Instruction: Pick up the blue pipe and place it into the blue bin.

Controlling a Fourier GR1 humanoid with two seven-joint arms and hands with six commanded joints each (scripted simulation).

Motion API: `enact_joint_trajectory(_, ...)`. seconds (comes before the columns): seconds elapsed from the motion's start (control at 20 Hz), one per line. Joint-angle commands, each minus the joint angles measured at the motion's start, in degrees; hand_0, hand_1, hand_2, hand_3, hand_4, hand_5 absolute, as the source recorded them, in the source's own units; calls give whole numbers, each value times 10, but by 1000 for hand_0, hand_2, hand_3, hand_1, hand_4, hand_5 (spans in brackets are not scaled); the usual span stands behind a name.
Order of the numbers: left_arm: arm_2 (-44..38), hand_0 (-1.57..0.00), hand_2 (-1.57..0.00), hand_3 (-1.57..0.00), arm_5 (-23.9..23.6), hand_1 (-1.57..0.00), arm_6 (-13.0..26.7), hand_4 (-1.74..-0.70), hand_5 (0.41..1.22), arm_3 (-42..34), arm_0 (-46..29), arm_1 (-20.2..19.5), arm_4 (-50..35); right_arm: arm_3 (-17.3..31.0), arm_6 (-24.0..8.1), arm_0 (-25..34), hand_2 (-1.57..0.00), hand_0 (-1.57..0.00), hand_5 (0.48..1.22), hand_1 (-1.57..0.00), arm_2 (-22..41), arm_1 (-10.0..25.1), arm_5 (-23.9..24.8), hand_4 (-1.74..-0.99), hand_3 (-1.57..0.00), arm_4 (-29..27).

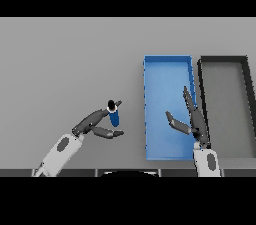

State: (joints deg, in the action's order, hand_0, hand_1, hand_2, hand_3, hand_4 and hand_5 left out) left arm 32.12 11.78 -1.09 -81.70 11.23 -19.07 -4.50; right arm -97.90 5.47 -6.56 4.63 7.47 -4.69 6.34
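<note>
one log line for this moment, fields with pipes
left hand: closing round blue pipe | pipe: left of blue bin | right hand: open over bin

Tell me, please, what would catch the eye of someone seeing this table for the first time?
The bright blue bin stands out first, right of centre on the grey table, with a black bin beside it on its right. Next comes the small blue pipe, upright left of the blue bin, with the left hand closing around it. The right hand hovers open over the blue bin's right side.
</note>
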Motion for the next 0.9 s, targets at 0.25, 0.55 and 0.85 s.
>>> enact_joint_trajectory(0.25, -13, 1, -114, -96, 8, -33, -50, -1141, 550, 60, 34, 52, -20, 11, -1, 5, 1, 1, 601, 1, -5, 1, -1, -1266, 1, -4)
enact_joint_trajectory(0.55, -22, -993, -1124, -1102, -8, -1070, -73, -1532, 1020, 71, 16, 94, -42, 13, 10, 2, 1, 1, 611, 1, 1, -3, -1, -1262, 1, 3)
enact_joint_trajectory(0.85, -4, -1420, -1454, -1365, -46, -1440, -92, -1679, 1168, 55, 16, 100, -10, 15, 4, 15, 1, 1, 622, 1, -6, 7, -3, -1250, 1, 1)
